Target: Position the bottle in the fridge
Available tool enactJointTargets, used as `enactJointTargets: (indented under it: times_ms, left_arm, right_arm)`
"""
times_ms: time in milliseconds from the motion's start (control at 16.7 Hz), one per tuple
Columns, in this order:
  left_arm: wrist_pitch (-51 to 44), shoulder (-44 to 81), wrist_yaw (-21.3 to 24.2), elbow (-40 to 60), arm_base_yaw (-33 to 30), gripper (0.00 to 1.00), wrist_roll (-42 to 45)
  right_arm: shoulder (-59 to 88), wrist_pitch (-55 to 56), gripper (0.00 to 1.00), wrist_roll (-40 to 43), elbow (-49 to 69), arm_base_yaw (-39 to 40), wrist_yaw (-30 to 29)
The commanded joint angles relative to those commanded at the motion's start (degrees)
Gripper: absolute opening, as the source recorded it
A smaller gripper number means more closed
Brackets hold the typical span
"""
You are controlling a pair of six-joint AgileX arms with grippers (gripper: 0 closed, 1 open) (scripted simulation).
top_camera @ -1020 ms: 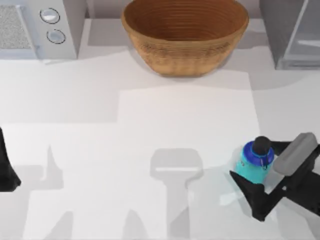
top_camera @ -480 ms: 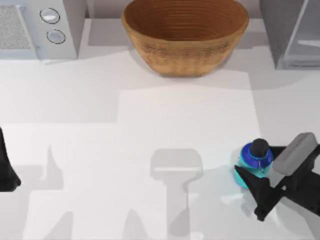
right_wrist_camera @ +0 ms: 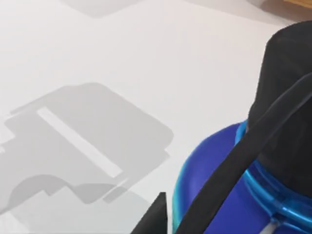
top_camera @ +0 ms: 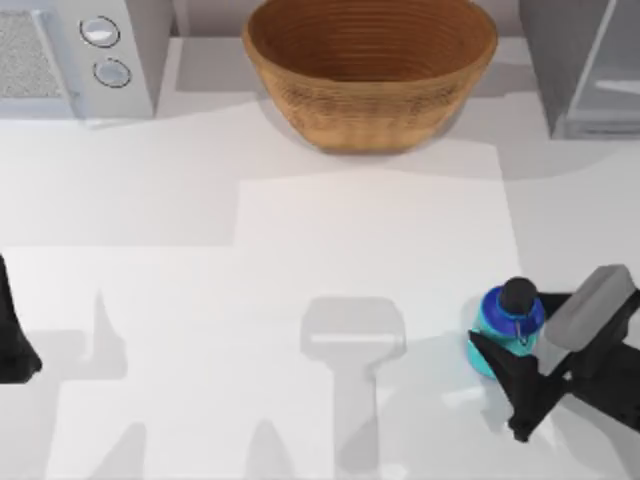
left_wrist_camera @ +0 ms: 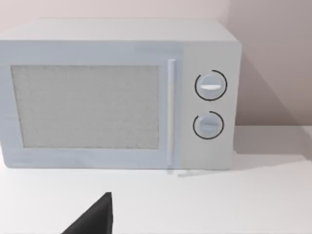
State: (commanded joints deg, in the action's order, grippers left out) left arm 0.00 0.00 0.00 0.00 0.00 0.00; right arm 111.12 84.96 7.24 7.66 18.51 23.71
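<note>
Standing at the frame's upper right, the fridge (top_camera: 590, 70) waits, well apart from the bottle (top_camera: 508, 318) at lower right. Hard, smooth, likely light, it suits a mid-body grip. The right gripper (top_camera: 512, 370) is beside it; its fingers hold it.

Woven brown basket (top_camera: 371, 70) at table's (top_camera: 250, 300) far centre; grey microwave (top_camera: 75, 55) with two round knobs (left_wrist_camera: 210, 86) and speckled door panel at far left corner.
</note>
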Motion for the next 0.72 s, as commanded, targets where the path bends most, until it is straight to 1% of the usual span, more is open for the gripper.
enactJointTargets:
  times_ms: [300, 480, 720]
  left_arm:
    - [0.0, 0.0, 0.0, 0.0, 0.0, 1.0, 0.0]
    - [0.0, 0.0, 0.0, 0.0, 0.0, 1.0, 0.0]
    - [0.0, 0.0, 0.0, 0.0, 0.0, 1.0, 0.0]
  right_arm:
    - [-0.8, -0.77, 0.01, 0.41, 0.01, -0.88, 0.78]
    - [-5.61, -6.28, 0.01, 2.91, 0.41, -5.79, 5.41]
    - [-14.83, -21.22, 0.01, 7.25, 1.25, -14.47, 13.44]
